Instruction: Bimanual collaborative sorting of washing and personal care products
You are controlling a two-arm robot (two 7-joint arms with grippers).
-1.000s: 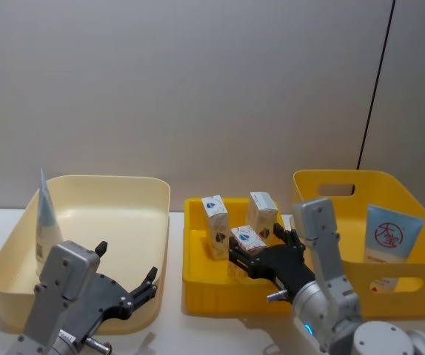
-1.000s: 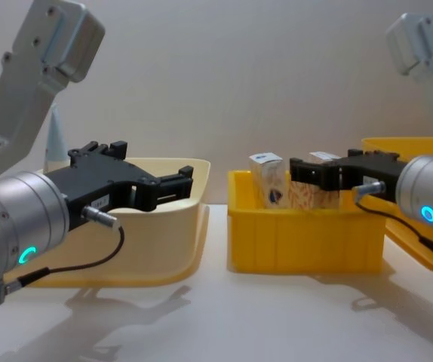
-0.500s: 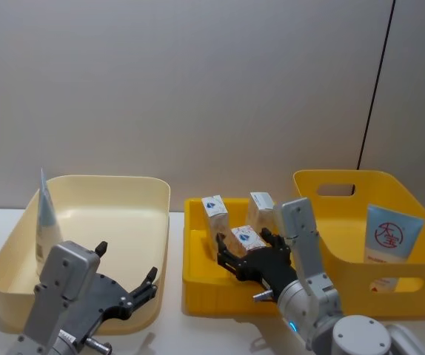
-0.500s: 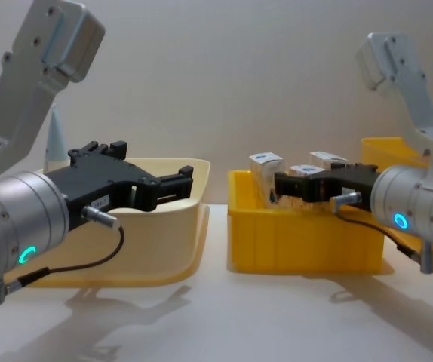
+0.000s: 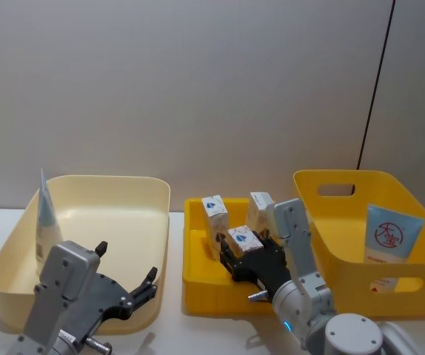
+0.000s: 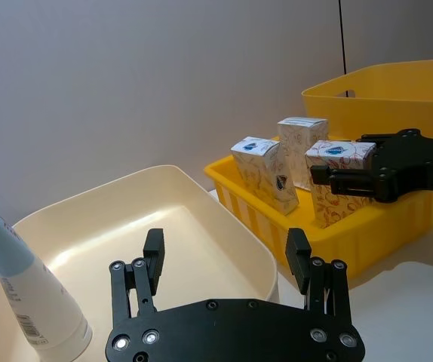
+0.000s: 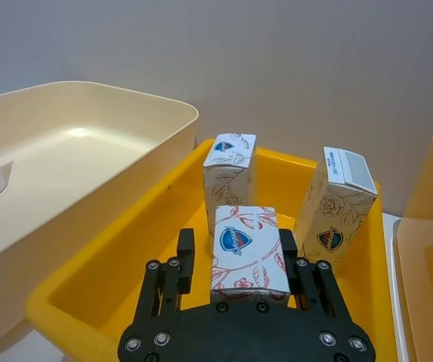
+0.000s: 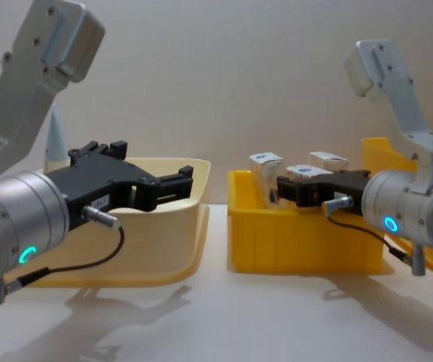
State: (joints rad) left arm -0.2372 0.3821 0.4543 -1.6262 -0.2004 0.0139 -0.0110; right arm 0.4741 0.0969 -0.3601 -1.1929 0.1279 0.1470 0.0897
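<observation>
Right gripper (image 7: 235,280) closes around one white carton (image 7: 244,250) in the small yellow bin (image 7: 111,279) (two other cartons inside); left gripper (image 6: 224,256) hangs wide beside the cream tub (image 6: 126,219).

Three white cartons (image 5: 215,216), two light-blue tubes (image 5: 47,220), two yellow bins (image 5: 198,285), one cream tub (image 5: 153,222).
</observation>
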